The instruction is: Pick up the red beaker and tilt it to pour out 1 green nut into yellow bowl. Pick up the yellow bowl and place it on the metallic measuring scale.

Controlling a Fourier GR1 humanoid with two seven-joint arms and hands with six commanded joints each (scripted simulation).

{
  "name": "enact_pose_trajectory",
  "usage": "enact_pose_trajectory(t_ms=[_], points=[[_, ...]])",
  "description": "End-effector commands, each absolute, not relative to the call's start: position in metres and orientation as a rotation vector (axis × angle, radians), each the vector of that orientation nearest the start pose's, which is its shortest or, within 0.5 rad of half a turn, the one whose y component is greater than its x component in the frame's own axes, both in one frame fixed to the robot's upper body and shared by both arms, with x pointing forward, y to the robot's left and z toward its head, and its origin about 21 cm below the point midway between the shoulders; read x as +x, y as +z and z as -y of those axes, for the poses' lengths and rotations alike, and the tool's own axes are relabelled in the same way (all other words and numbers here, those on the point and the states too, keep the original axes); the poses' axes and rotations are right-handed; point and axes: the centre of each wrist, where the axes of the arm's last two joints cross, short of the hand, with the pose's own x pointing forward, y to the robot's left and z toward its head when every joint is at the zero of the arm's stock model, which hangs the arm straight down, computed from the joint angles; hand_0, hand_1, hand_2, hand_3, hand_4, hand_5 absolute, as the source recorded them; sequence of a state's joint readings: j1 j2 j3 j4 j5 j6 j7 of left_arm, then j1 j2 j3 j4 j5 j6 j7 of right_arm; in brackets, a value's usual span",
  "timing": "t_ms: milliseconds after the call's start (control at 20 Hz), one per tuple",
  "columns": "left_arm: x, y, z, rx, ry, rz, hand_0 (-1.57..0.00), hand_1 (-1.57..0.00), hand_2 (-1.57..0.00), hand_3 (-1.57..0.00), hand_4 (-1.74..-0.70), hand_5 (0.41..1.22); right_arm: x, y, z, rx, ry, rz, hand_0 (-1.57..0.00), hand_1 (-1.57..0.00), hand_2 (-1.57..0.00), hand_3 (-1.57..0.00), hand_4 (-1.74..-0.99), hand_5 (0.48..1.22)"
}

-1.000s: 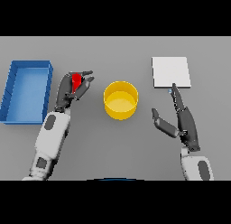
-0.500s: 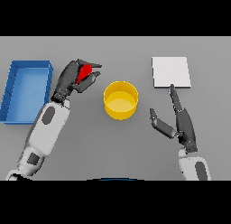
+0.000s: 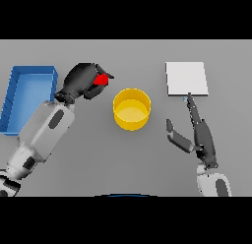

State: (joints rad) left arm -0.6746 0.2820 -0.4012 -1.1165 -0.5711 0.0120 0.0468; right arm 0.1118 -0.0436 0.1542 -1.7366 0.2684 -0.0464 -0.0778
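In the head view, the left hand (image 3: pixel 81 81) is up over the left half of the tabletop (image 3: pixel 98 159), its fingers curled tight around the red beaker (image 3: pixel 102 79). Only a small red patch of the beaker shows, at the hand's right side between the fingers and thumb; the rest is hidden inside the grasp, so its tilt cannot be told. The beaker sits just left of and slightly beyond the yellow bowl (image 3: pixel 132 108), apart from it. No green nut can be made out.

The yellow bowl stands upright near the middle of the tabletop, between the two hands and touched by neither.

The blue tray (image 3: pixel 15 98) lies against the left edge of the tabletop, just left of the left hand and forearm.

The metallic measuring scale (image 3: pixel 186 78), a pale square plate, rests toward the far right of the tabletop, well apart from the bowl.

The right hand (image 3: pixel 199 135) lies on the right side of the tabletop, nearer than the scale, with its fingers straight and spread and nothing in them. Its longest fingertip reaches up to the scale's near edge, and its thumb points left toward the bowl.
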Motion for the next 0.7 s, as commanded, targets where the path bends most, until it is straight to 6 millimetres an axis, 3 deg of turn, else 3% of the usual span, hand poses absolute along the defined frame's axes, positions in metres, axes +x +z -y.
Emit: enact_pose_trajectory(t_ms=[0, 250, 400, 650], points=[[0.379, 0.077, -0.151, 0.612, -1.267, 1.613, -1.57, -1.57, -1.57, -1.57, -1.74, 1.134, 0.219, 0.016, 0.211, -0.178, 0.290, 1.716, 0.00, 0.00, 0.00, 0.00, -1.267, 0.720], [0.394, 0.092, -0.123, 0.782, -1.628, 1.530, -1.57, -1.57, -1.57, -1.57, -1.74, 1.193, 0.220, 0.015, 0.212, -0.162, 0.280, 1.723, 0.00, 0.00, 0.00, 0.00, -1.264, 0.717], [0.401, 0.096, -0.114, 0.849, -1.866, 1.438, -1.57, -1.57, -1.57, -1.57, -1.61, 1.206, 0.223, 0.017, 0.212, -0.169, 0.280, 1.725, 0.00, 0.00, 0.00, 0.00, -1.258, 0.697], [0.405, 0.112, -0.084, 0.914, -2.131, 1.304, -1.57, -1.57, -1.57, -1.57, -1.69, 1.216, 0.222, 0.013, 0.207, -0.175, 0.247, 1.717, 0.00, 0.00, 0.00, 0.00, -1.220, 0.657]])
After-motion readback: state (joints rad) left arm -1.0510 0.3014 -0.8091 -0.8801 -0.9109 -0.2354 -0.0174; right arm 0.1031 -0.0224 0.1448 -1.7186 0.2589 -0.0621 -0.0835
